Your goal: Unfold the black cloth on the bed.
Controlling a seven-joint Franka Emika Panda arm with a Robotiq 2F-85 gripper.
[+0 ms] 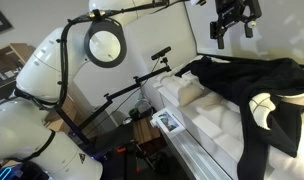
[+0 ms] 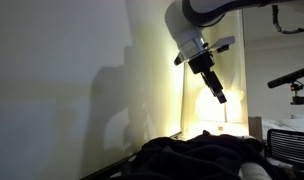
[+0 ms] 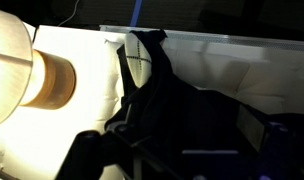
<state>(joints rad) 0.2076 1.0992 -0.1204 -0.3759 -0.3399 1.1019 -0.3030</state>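
The black cloth (image 1: 247, 85) lies crumpled on the bed (image 1: 207, 130), with cream patches showing and one end hanging over the bed's side. In an exterior view it is a dark heap (image 2: 202, 155) at the bottom. My gripper (image 1: 233, 28) hangs high above the cloth, open and empty, and is clear of the fabric in both exterior views (image 2: 219, 93). The wrist view looks down on the cloth (image 3: 167, 110) spread over the white bed (image 3: 87, 60). My fingers are lost in the dark there.
A black camera tripod (image 1: 132, 95) stands beside the bed, next to the white robot arm (image 1: 37, 90). A wall runs behind the bed (image 2: 82, 80). A round cream lamp or pillow (image 3: 22, 75) sits at the wrist view's left.
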